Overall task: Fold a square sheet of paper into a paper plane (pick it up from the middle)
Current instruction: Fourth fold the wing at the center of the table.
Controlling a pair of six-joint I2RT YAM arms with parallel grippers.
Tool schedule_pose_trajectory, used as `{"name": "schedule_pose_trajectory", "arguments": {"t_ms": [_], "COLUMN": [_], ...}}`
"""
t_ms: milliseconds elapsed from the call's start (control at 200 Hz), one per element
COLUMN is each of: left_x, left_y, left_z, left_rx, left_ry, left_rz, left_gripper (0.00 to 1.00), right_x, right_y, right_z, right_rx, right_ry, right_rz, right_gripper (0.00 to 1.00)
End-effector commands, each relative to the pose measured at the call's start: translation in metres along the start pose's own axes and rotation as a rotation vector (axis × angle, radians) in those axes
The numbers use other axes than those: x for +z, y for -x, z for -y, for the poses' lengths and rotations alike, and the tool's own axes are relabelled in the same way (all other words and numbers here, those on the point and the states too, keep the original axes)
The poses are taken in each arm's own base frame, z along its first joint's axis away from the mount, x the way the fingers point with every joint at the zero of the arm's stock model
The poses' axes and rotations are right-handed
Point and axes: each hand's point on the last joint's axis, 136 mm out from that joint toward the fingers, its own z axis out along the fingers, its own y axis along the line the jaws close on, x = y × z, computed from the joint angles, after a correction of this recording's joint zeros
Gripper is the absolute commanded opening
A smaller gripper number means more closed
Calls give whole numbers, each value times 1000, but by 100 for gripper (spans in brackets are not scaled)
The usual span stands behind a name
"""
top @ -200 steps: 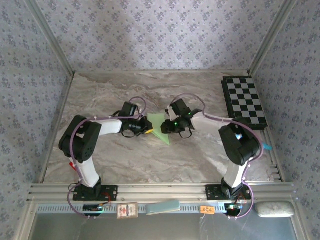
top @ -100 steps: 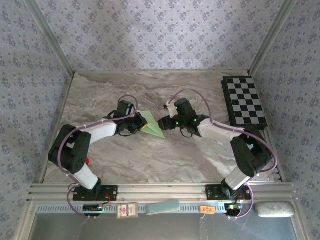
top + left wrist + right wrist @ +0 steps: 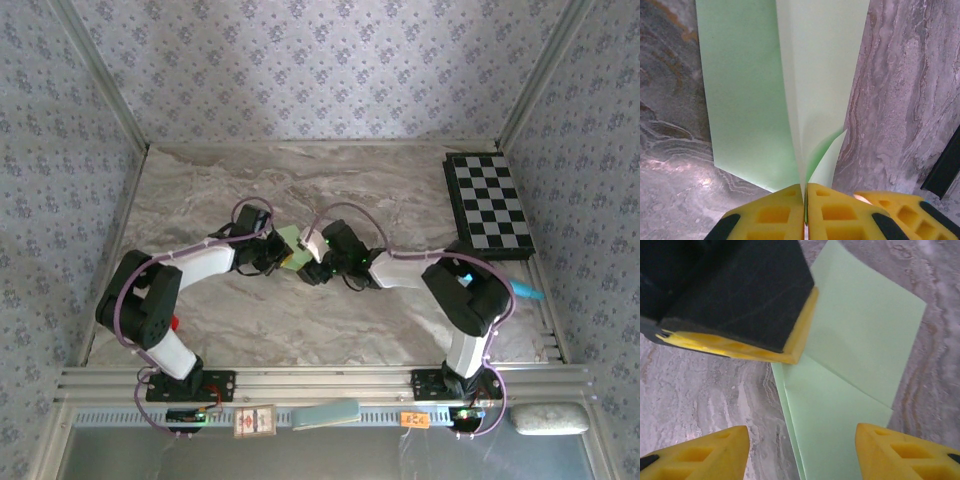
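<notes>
The pale green paper plane is held just above the marble table between the two arms. In the left wrist view its folded wings spread away from my left gripper, whose yellow fingers are shut on the centre crease. My left gripper meets my right gripper at the paper. In the right wrist view the plane is under my open right gripper, its yellow fingertips standing wide on either side. The left gripper's black and yellow finger holds the paper's far end.
A black and white checkerboard lies at the table's far right. A light-blue flat card rests on the front rail with small tags beside it. Patterned walls close the table's left, back and right sides.
The right gripper has slid left across the table onto the paper and now sits against the left gripper. The paper has shifted slightly up and left with the left gripper.
</notes>
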Motion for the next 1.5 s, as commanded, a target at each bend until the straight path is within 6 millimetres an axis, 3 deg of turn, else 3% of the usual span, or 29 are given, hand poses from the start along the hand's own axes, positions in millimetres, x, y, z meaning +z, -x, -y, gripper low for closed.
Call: {"name": "schedule_pose_trajectory", "arguments": {"t_ms": [0,265,540,870,1009,1214,1494], "left_x": [-13,-14,-16,-19,-30,-65,-72], "left_y": [1,0,-3,-2,7,31,21], "left_z": [20,23,21,20,24,24,6], "left_rx": [-11,-29,-29,-21,-2,23,2], "left_ry": [-31,-38,-23,-20,-22,-39,-135], "left_rz": [19,8,-12,-11,15,116,146], "left_gripper": [9,9,9,10,20,39,41], "right_x": [8,15,18,19,19,18,16], "right_y": [1,-17,-20,-22,-21,-20,-15], "right_z": [-4,7,12,7,4,2,-2], "right_rx": [-87,-122,-137,-130,-119,-62,63], "right_ry": [12,-44,-62,-19,4,47,95], "right_rz": [26,-5,-9,-40,-42,-37,-63], "right_gripper": [55,47,41,20,14,10,7]}}
